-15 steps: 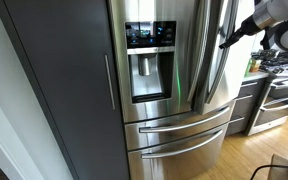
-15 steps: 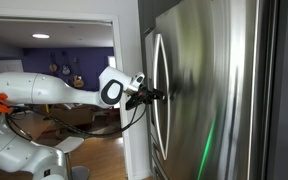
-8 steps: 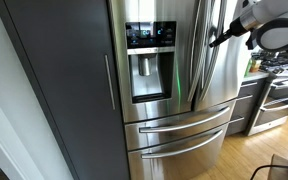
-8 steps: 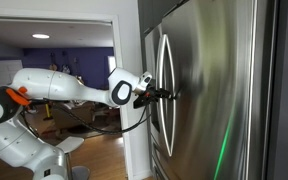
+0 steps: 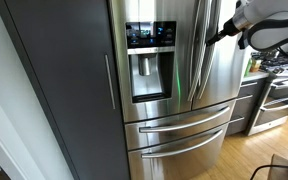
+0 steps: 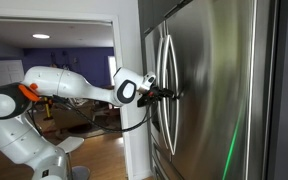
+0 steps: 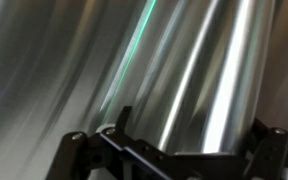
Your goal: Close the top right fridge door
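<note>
Standing at the far left in an exterior view is a tall dark cabinet panel (image 5: pixel 64 90). Next to it is a steel dispenser door (image 5: pixel 149 75) with a blue display near its top. To the right is the top right fridge door (image 5: pixel 224 75), a tall, narrow panel of brushed steel. Its long axis runs straight up and down and its face points out into the room. Its bar handle (image 5: pixel 205 60) is also vertical and sits along the door's left edge, just beside the dispenser door. The door looks about level with its neighbour, though the angle is too shallow to say it is fully shut. Two wide drawers (image 5: pixel 179 122) lie below both doors. The gripper (image 5: pixel 211 38) comes in from the upper right and its tip is at the door's upper part, near the handle. A steel range (image 5: pixel 276 95) stands at the far right.

In the side-on exterior view, the white arm (image 6: pixel 74 85) stretches from the left, roughly level. The gripper (image 6: pixel 174 93) meets the door (image 6: pixel 219 80) at the vertical handle (image 6: pixel 170 120). A green streak (image 6: pixel 230 150) of light runs down the steel.

In the wrist view, blurred steel fills the picture. The two dark fingers (image 7: pixel 74 155) sit at the bottom corners, spread wide apart, with nothing clasped between them.
</note>
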